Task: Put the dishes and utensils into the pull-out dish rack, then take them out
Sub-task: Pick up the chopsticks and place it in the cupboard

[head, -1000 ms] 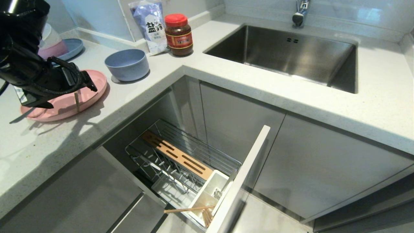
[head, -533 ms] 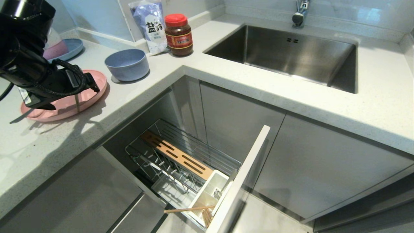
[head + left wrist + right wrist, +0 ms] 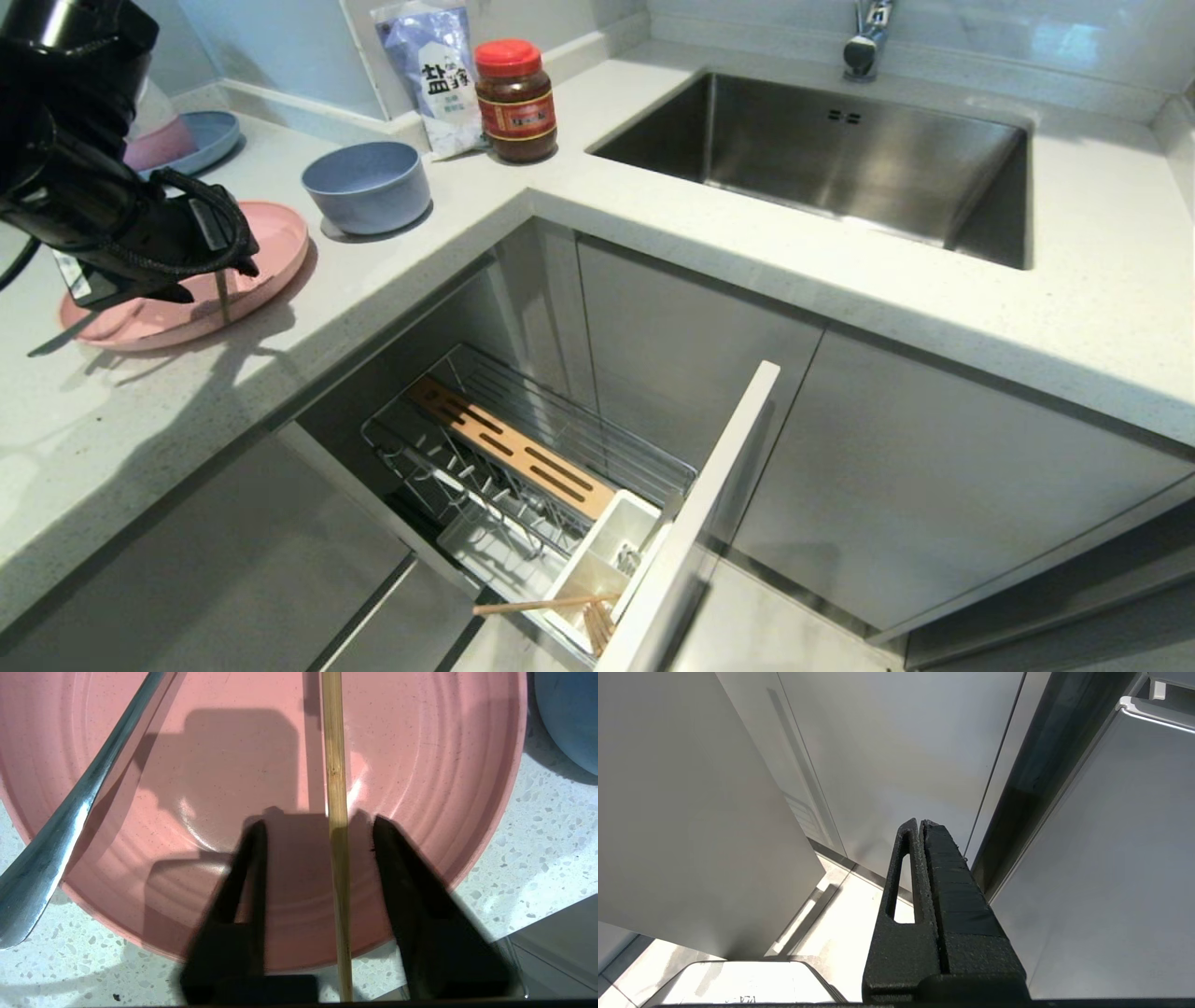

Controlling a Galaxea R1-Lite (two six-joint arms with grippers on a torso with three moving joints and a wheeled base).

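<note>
Head view showed the left gripper (image 3: 224, 280) at the upper left of the frame, over the large flat round matte pink plate (image 3: 271, 257) on the speckled white tabletop (image 3: 653, 233). Its jaws stood part-way apart, straddling a thin light-brown wooden chopstick (image 3: 337, 826) without gripping it; a slim silver metal spoon (image 3: 70, 816) lay across the plate's rim. Right of the plate sat the round blue-grey bowl (image 3: 367, 187). Lower centre, the chrome wire pull-out dish rack (image 3: 523, 485) stood open, another chopstick (image 3: 541, 606) across its white plastic cutlery cup (image 3: 597, 560). Right wrist view showed the right gripper (image 3: 920, 828) closed, beside grey cabinet doors (image 3: 901, 756).
</note>
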